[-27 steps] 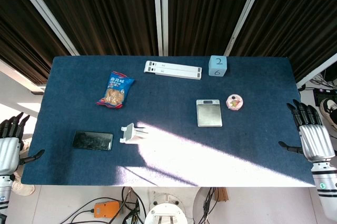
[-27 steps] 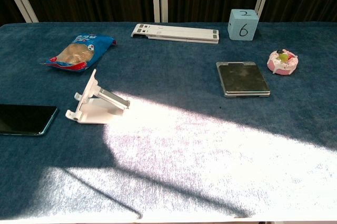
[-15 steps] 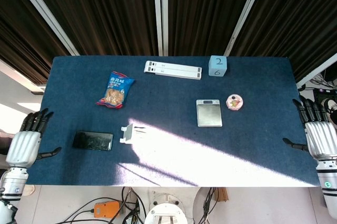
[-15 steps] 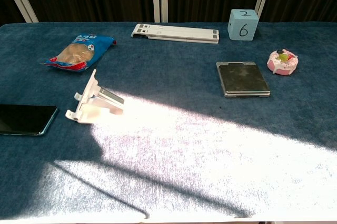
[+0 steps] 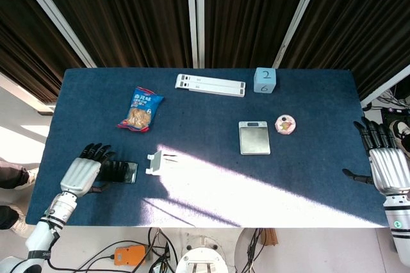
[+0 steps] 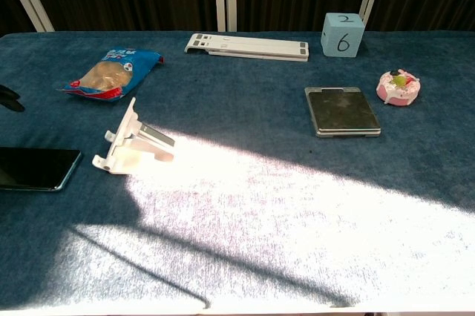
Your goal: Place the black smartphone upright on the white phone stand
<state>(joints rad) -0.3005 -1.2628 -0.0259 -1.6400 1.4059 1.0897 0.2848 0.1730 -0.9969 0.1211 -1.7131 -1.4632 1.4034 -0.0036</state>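
The black smartphone (image 5: 123, 172) lies flat, screen up, near the table's front left; in the chest view the smartphone (image 6: 35, 168) is at the left edge. Just right of it stands the white phone stand (image 5: 155, 162), with nothing on it; the chest view shows the stand (image 6: 130, 142) with its back plate tilted. My left hand (image 5: 83, 172) hovers over the phone's left end with fingers spread and holds nothing; only its dark fingertips (image 6: 9, 98) show in the chest view. My right hand (image 5: 387, 167) is open beyond the table's right edge.
A snack bag (image 5: 139, 109) lies behind the phone. At the back are a long white bar (image 5: 210, 84) and a blue numbered cube (image 5: 264, 80). A small scale (image 5: 254, 137) and a pink round item (image 5: 285, 124) sit right of centre. Sunlight crosses the blue cloth.
My left hand has come in from outside the table's left edge to above the phone's left end. The phone, stand and right hand have stayed put.
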